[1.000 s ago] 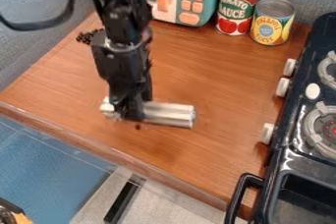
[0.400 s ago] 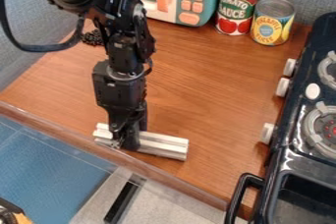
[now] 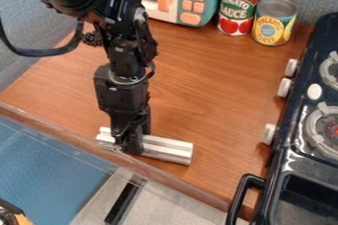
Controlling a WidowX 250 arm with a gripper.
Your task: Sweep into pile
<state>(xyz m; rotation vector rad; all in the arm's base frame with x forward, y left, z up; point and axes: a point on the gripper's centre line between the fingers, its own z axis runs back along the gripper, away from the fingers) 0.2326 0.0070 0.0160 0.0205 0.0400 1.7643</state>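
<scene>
Near edge of wooden counter (image 3: 204,86): black gripper (image 3: 128,146) clamped around silver metal bar (image 3: 170,151). Small dark pieces (image 3: 92,39) clustered, far left.

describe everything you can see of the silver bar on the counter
The silver bar is long and straight, with shiny surfaces that look like metal and grooves or ridges running along its length. The black gripper holds it off its middle, so a short stub shows on the picture's left and a longer stretch on the right. It lies slantwise near the front edge of the wooden counter; whether its underside touches the wood, I cannot tell.
</scene>
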